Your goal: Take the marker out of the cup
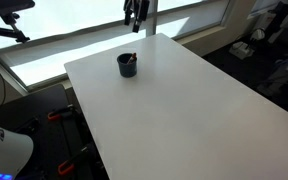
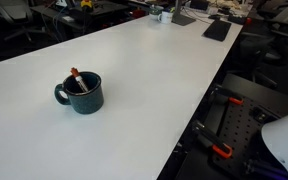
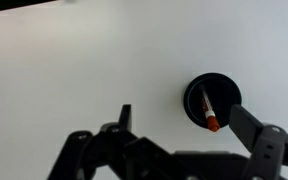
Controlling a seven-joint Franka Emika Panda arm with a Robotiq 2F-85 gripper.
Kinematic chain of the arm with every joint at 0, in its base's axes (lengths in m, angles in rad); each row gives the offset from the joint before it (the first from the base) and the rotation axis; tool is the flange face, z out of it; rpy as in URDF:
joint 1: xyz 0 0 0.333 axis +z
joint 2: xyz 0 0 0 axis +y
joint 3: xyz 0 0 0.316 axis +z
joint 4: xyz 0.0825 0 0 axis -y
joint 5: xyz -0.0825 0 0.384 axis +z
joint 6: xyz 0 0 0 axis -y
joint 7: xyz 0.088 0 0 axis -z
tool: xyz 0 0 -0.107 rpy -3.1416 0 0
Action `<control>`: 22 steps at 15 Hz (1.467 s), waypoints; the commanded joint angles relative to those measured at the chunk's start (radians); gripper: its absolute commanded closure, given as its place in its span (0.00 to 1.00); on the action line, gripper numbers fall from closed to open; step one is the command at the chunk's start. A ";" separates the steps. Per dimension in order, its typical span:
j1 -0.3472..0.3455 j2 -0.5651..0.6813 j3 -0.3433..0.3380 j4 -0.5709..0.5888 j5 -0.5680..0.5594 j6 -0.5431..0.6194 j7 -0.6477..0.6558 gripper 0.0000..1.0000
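We record a dark mug [image 2: 84,95] upright on the white table [image 2: 174,60], its handle at 9 o'clock in an exterior view. The reddish marker [image 2: 77,79] stands inside the mug, leaning toward 11 o'clock. In the wrist view the gripper [image 3: 184,120] hangs clear above the table, fingers spread wide and holding nothing, with the mug at 3 o'clock of centre.

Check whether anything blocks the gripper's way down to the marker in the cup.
Nothing visible does. The open gripper hangs over the table beside the cup, the marker pokes its red end above the rim, and nothing else stands near them.
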 commanded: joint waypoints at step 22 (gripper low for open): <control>0.059 0.254 -0.018 0.236 0.007 -0.046 -0.108 0.00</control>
